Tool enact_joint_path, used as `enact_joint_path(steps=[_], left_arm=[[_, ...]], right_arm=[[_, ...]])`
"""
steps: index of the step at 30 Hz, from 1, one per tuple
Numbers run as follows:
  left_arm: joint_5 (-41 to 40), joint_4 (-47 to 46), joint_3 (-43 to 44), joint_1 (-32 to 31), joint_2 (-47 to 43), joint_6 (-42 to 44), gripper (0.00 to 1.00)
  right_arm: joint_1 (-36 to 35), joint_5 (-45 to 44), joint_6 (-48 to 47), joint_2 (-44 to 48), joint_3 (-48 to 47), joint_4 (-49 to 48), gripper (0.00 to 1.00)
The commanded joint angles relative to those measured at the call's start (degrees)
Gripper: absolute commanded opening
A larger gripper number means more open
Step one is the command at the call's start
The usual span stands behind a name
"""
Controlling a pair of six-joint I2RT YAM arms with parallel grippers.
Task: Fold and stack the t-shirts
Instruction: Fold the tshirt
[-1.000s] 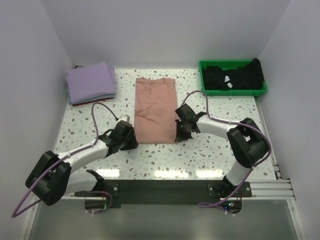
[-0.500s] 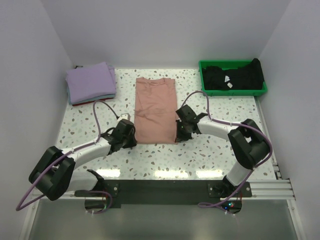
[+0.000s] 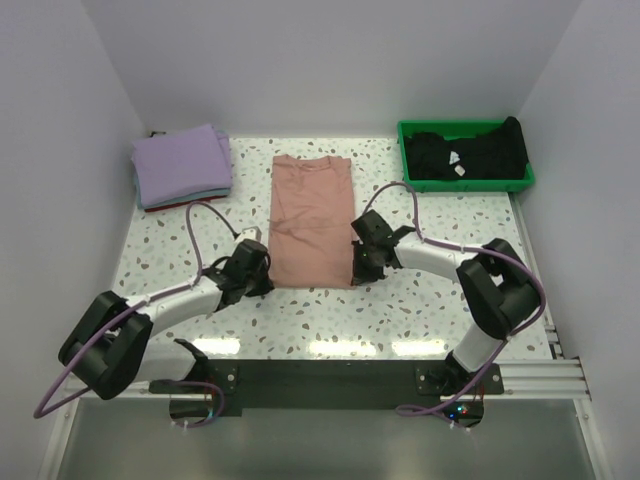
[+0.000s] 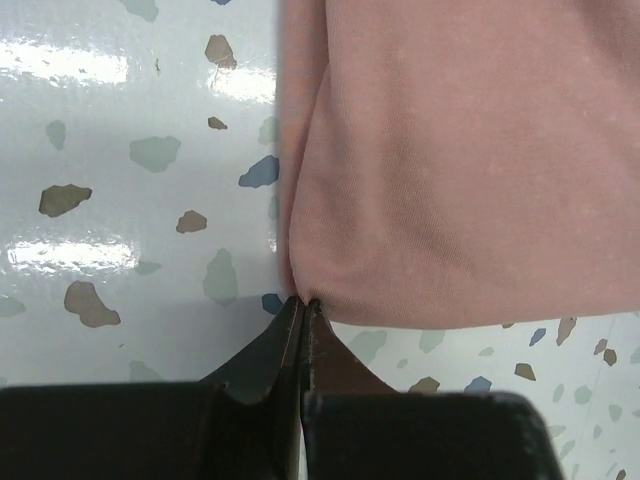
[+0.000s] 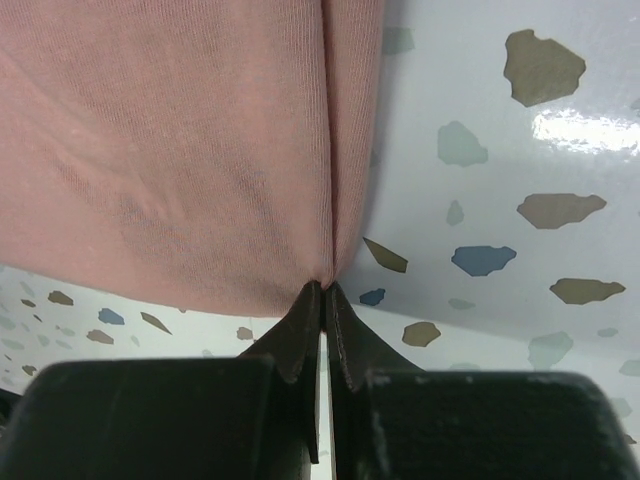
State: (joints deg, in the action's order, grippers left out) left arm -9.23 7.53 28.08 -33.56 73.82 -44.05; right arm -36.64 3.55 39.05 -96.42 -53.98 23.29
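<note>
The salmon-pink shirt [image 3: 311,220] lies in the middle of the table [image 3: 420,300], folded into a long narrow strip that runs from the far side toward the arms, neck end away from them. Its near hem has two corners, and each one is caught by an arm.

The left gripper [image 3: 264,281] sits low at the near-left corner. In the left wrist view its two black fingers [image 4: 285,335] are pressed together, with the salmon-pink shirt [image 4: 450,160] puckering into the tips. The right gripper [image 3: 357,271] is at the near-right corner. In the right wrist view its fingers [image 5: 345,335] are likewise closed tight, pinching the folded edge of the cloth [image 5: 180,150] where it meets the speckled tabletop [image 5: 500,180].

At the far left corner, well apart from the pink strip, a lavender shirt [image 3: 182,163] rests folded on top of a small stack, thin teal and red edges showing under it. At the far right stands a green tray [image 3: 467,185] holding a heap of black shirts [image 3: 470,150].
</note>
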Motion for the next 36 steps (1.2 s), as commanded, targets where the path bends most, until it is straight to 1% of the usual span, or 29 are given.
enact_joint_path(steps=[1, 9, 14, 18, 23, 26, 29, 34, 36], left_arm=[[-1.6, 5.1, -2.7, -0.2, -1.0, -1.0, 0.0], [-0.9, 8.2, -5.2, -0.2, -7.7, -3.0, 0.0], [1.1, 8.7, -5.0, -0.3, -11.1, -2.5, 0.0], [2.6, 11.0, -4.0, -0.4, -13.9, -2.4, 0.0], [3.5, 17.5, -2.1, -0.4, -20.2, -2.4, 0.0], [5.4, 20.9, -0.8, -0.5, -23.0, -1.7, 0.0], [8.3, 22.6, 0.6, -0.8, -25.4, -1.7, 0.0], [9.0, 29.8, 4.7, -0.8, -27.8, -1.3, 0.0], [10.7, 31.7, 5.4, -0.9, -29.2, -1.5, 0.0]], right_arm=[[-0.5, -4.6, -0.6, 0.5, 0.9, 7.6, 0.0], [-0.4, -6.3, -0.6, 1.4, 0.2, 9.4, 0.0], [-0.5, -6.0, -0.6, 1.9, -0.5, 9.9, 0.0], [-0.8, -6.1, -0.5, 4.0, -1.1, 12.6, 0.0], [-1.8, -6.2, 0.2, 8.2, -1.1, 16.0, 0.0], [-2.5, -6.4, 0.9, 10.7, -1.2, 18.5, 0.0], [-3.3, -6.6, 1.7, 13.0, -2.0, 21.5, 0.0], [-4.8, -7.0, 3.3, 17.7, -3.3, 26.7, 0.0], [-5.5, -7.0, 4.4, 18.6, -3.9, 28.7, 0.0]])
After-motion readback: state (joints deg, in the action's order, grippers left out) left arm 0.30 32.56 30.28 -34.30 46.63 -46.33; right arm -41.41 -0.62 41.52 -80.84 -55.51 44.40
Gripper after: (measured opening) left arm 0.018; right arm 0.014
